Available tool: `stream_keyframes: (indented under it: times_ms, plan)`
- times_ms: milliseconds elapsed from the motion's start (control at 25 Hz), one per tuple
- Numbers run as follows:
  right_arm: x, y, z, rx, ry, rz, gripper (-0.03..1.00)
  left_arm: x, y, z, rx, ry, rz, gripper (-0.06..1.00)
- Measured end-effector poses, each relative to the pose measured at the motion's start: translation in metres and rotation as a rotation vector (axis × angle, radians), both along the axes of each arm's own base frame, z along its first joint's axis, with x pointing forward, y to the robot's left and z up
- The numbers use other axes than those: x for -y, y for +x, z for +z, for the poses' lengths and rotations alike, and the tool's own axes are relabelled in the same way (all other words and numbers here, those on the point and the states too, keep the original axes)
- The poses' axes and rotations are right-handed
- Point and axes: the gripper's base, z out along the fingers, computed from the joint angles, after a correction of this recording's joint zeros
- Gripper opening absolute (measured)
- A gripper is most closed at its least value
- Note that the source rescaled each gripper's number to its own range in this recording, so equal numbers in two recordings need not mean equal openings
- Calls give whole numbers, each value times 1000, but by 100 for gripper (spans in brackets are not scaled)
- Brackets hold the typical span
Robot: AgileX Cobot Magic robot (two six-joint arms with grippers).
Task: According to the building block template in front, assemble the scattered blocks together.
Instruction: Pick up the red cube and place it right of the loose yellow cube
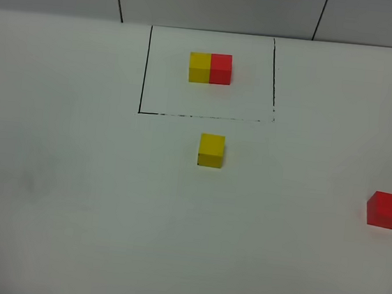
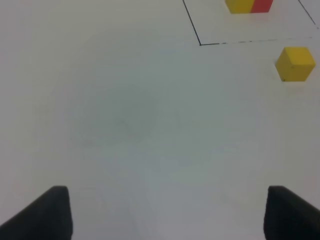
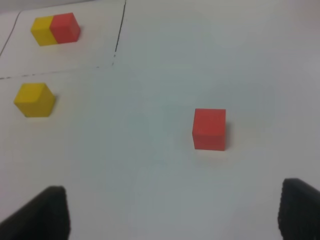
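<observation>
The template [image 1: 210,68] is a yellow cube and a red cube joined as one bar inside a thin black drawn rectangle at the back middle of the table. It also shows in the left wrist view [image 2: 249,5] and the right wrist view [image 3: 55,29]. The loose yellow cube [image 1: 211,151] sits just in front of the rectangle; it shows in the left wrist view [image 2: 295,63] and the right wrist view [image 3: 34,100]. The loose red cube [image 1: 385,210] sits at the far right edge, and lies ahead of my right gripper [image 3: 175,220]. My left gripper [image 2: 167,217] is open and empty over bare table. Both grippers are out of the high view.
The white table [image 1: 71,197] carries only the drawn rectangle [image 1: 143,78] and the cubes. A grey panelled wall [image 1: 218,2] runs behind the table's back edge.
</observation>
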Motion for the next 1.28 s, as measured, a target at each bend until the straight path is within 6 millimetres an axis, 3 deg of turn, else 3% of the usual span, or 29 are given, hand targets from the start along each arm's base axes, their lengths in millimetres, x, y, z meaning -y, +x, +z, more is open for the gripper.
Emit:
stream_keyframes:
  times_ms: [280, 400, 520, 640, 840, 960, 1120, 1280]
  plan:
    - [0, 1, 1, -38, 8, 0, 76, 0, 0, 0, 0, 0, 0, 72]
    - [-1, 19, 8, -139, 14, -3, 76, 0, 0, 0, 0, 0, 0, 72]
    - [0, 54, 14, -291, 9, -5, 76, 0, 0, 0, 0, 0, 0, 72]
    - [0, 103, 12, -464, 1, -6, 76, 0, 0, 0, 0, 0, 0, 72]
    - [0, 190, -20, -719, -1, -20, 76, 0, 0, 0, 0, 0, 0, 72]
    - [1, 228, -44, -787, -13, -21, 76, 0, 0, 0, 0, 0, 0, 72]
    - [1, 259, -72, -844, -37, -7, 76, 0, 0, 0, 0, 0, 0, 72]
    - [3, 275, -94, -865, -74, 0, 76, 0, 0, 0, 0, 0, 0, 72]
